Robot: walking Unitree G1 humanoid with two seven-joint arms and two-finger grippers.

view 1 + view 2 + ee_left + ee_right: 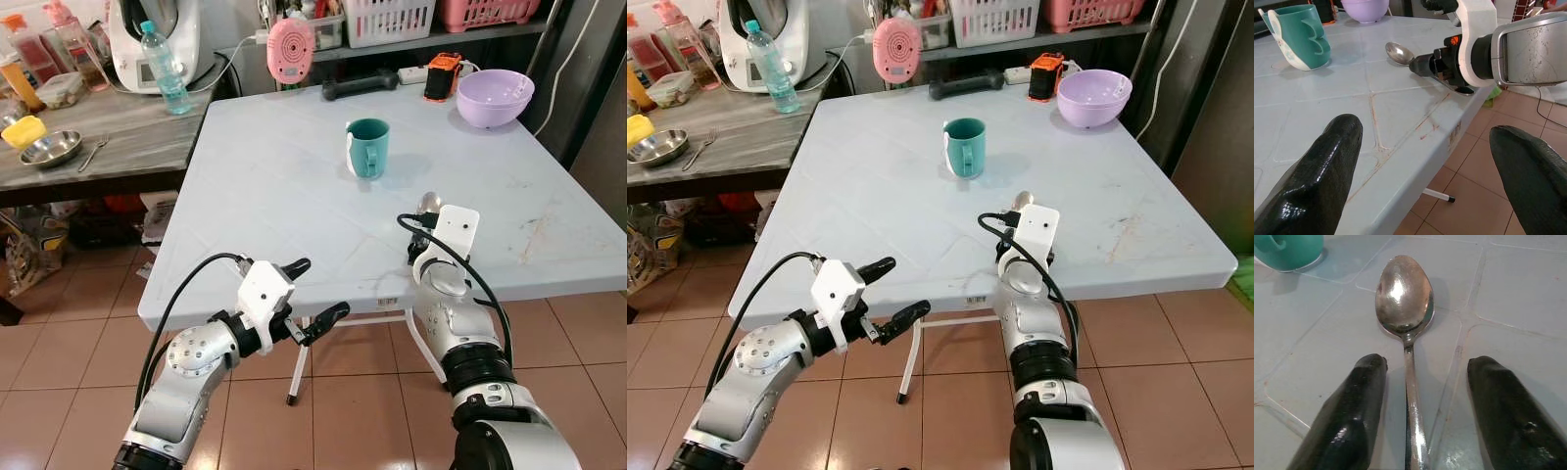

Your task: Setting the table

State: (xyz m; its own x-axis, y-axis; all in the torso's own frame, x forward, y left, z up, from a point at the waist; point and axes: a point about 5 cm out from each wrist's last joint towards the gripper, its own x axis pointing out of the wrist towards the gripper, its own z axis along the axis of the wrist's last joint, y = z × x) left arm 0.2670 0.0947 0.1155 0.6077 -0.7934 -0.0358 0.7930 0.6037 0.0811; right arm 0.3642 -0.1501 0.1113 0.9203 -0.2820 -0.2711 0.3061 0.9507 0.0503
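Right wrist view shows the spoon [1405, 308] lying on the table [255, 186] near its front edge, handle running straight back between the right gripper [1422, 413]'s parted fingers, bowl pointing toward the teal mug [368, 147]. Left gripper [312, 292] hangs wide, off the table's near edge.

The spoon [1404, 298] is polished metal, mirror-bright in its bowl. The table [255, 196] looks like pale matt plastic, faintly scuffed and rust-stained. The teal mug [368, 147] seems smooth and glossy. Glossy black fingers [1347, 431] show on the right gripper [1422, 406].
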